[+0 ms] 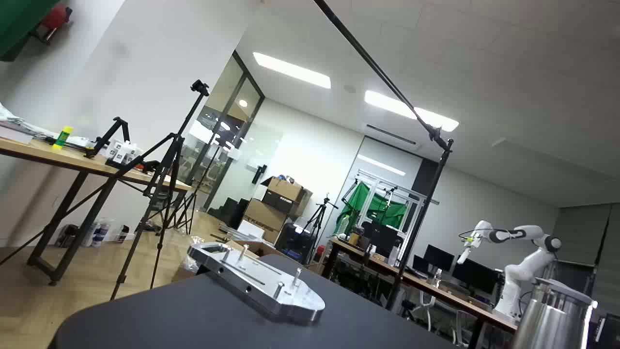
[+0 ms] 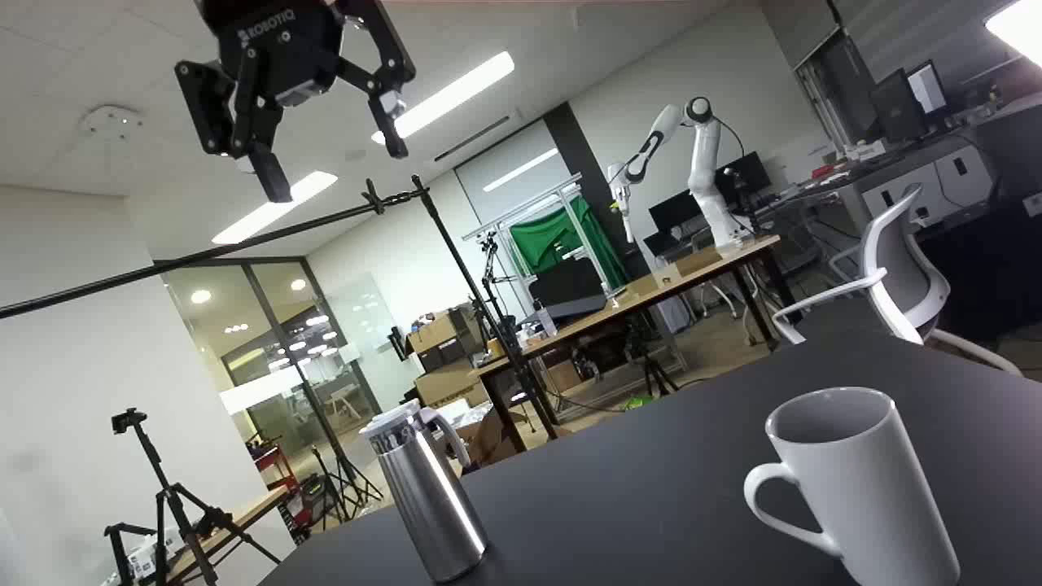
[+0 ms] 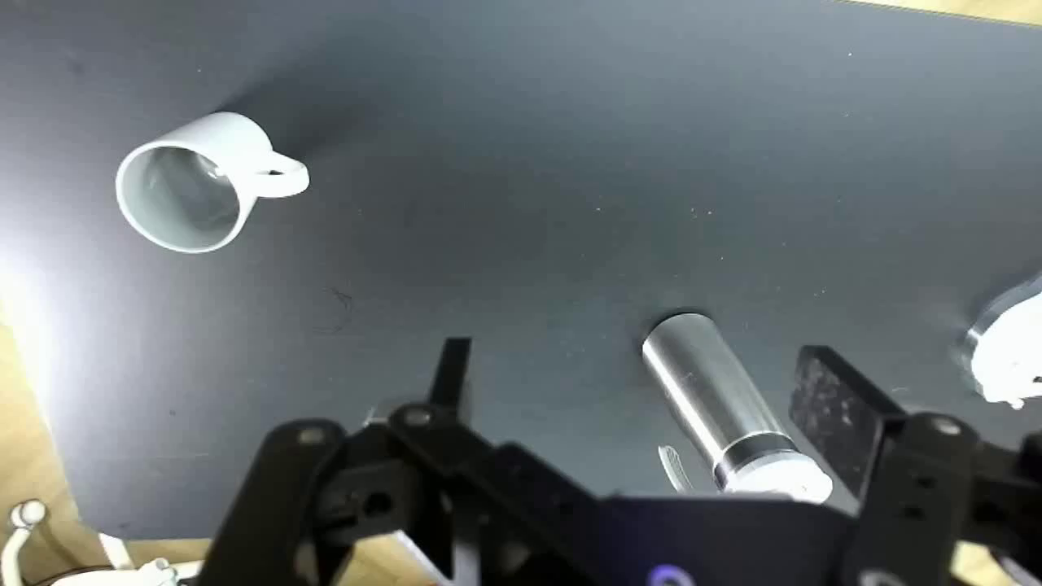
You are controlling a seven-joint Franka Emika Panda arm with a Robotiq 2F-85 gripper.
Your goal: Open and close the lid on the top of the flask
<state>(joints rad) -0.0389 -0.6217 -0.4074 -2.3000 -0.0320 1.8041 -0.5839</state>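
Observation:
The flask (image 2: 433, 509) is a shiny silvery metal cylinder standing upright on the dark table. It also shows at the lower right in an exterior view (image 1: 550, 322) and in the wrist view (image 3: 708, 382). Its round lid (image 2: 394, 418) sits on top, with a grey handle (image 2: 449, 438) at the side. The lid shows in an exterior view (image 1: 564, 290) and, glaring white and partly hidden by the gripper, in the wrist view (image 3: 781, 476). My gripper (image 2: 335, 163) is open and empty, well above the flask and apart from it. In the wrist view its fingers (image 3: 639, 382) are wide apart.
A white mug (image 2: 867, 492) stands on the dark table (image 2: 635, 496), also in the wrist view (image 3: 240, 150). A flat grey-white metal device with pegs (image 1: 261, 283) lies on the table, at the right edge of the wrist view (image 3: 1009, 350). A white chair (image 2: 887, 277) stands beyond the table.

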